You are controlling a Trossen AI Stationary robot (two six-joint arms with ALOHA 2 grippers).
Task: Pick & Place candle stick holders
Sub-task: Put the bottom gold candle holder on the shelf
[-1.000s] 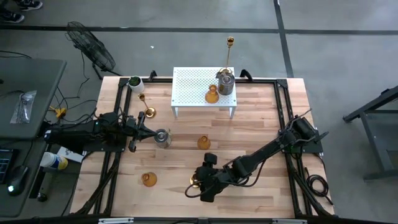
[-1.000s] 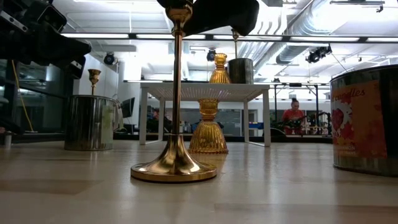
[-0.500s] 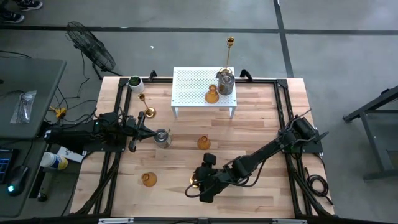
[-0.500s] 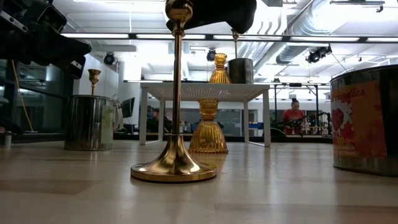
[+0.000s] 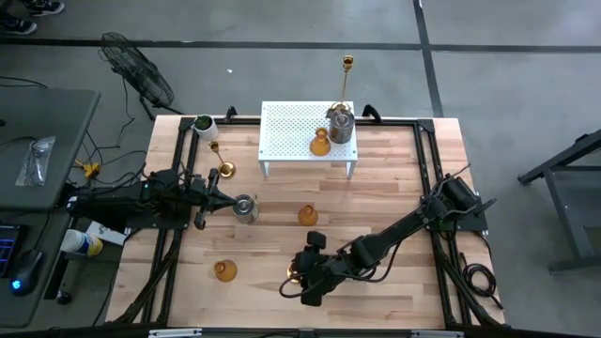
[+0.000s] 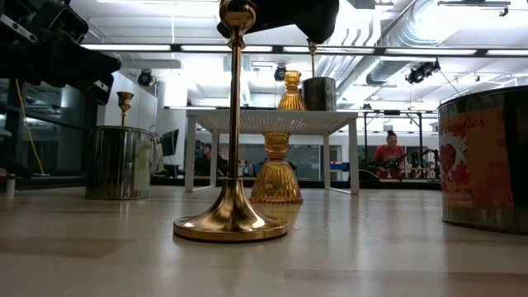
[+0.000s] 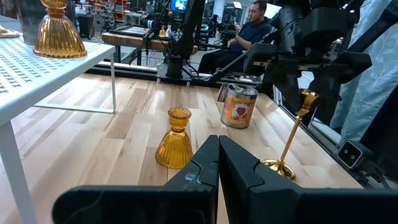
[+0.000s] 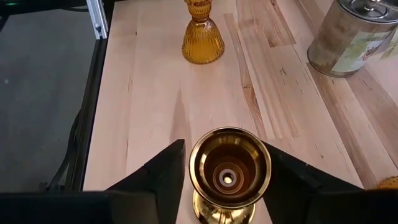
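A slim gold stemmed holder (image 6: 233, 124) stands upright on its round base (image 6: 231, 224) near the table's front middle. My right gripper (image 8: 227, 177) is open around its top cup (image 8: 229, 165), one finger on each side with a small gap. In the low view the gripper (image 6: 280, 12) sits just above and beside the stick's top. My left gripper (image 7: 217, 158) is shut and empty at the table's left (image 5: 208, 194), beside a silver cup (image 5: 245, 208). Amber glass holders stand at mid-table (image 5: 308, 215) and front left (image 5: 223, 271).
The white perforated rack (image 5: 291, 131) at the far middle carries an amber holder (image 5: 320, 144), a silver cup (image 5: 340, 127) and a tall gold stick (image 5: 346, 64). A gold stick (image 5: 225, 171) and a white cup (image 5: 204, 123) stand far left. A labelled tin (image 8: 348, 37) stands near my right gripper.
My right gripper has risen a little off the gold stick's top, so the top knob now shows below it in the low view. The stick has stayed upright in place.
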